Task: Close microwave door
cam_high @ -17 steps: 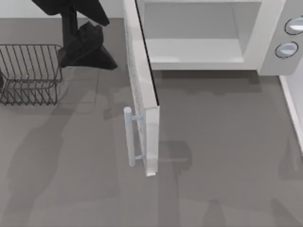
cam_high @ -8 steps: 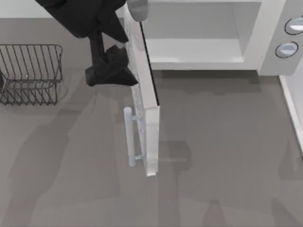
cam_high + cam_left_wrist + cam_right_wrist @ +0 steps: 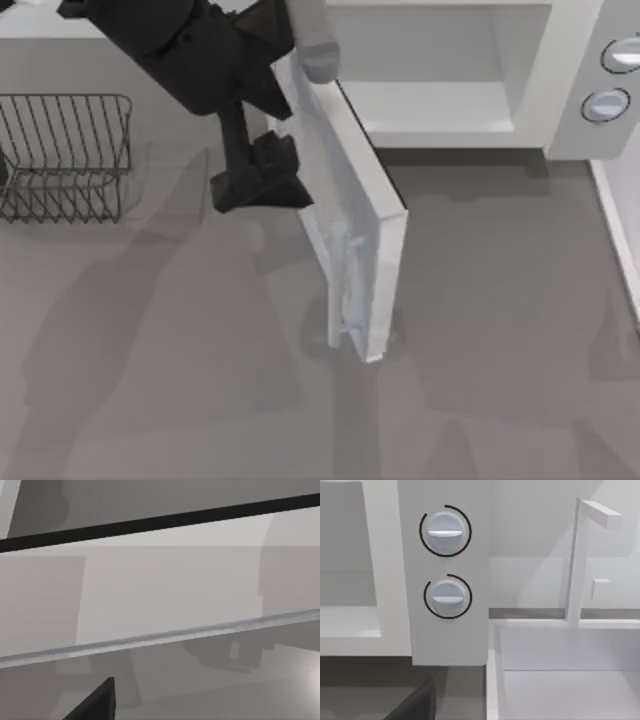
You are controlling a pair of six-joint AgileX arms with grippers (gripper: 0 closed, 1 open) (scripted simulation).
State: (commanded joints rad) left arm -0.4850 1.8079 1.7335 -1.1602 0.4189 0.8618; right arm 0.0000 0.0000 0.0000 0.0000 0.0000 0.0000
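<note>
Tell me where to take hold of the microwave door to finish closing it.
Better pushed than gripped: press the microwave door on its outer face, near the free edge by the handle, coming from the table's left. It stands half open, and the left gripper already sits there.

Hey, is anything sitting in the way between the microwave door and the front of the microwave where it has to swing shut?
Nothing visible blocks it. The microwave door stands partly open, with bare table between it and the microwave opening. The left gripper is on the door's outer side, and the wire rack sits off at the table's left.
</note>
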